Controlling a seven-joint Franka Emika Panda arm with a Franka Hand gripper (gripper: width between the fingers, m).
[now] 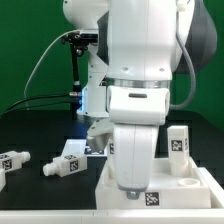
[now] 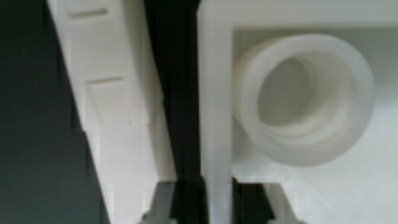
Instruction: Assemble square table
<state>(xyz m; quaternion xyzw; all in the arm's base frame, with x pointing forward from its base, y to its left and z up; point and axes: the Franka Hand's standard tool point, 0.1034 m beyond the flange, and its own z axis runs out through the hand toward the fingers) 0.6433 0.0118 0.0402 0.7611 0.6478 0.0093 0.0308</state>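
Observation:
The square table's white slab (image 1: 180,188) lies at the exterior view's lower right, with a tag on its front edge. My gripper (image 1: 135,188) reaches down onto its near left part. In the wrist view the slab's raised rim (image 2: 214,90) runs straight between my fingertips (image 2: 171,208), and the gripper (image 2: 210,206) is shut on that rim. A round socket (image 2: 302,95) sits in the slab just beside it. Two tagged white legs stand in the slab's far corners. Two more legs (image 1: 64,163) lie on the table at the left, the other near the edge (image 1: 10,160).
A long white bar (image 2: 107,110) lies alongside the slab's rim, a narrow dark gap away. The arm's bulky body hides the middle of the table in the exterior view. Cables and a lit stand (image 1: 78,95) are behind, before a green backdrop.

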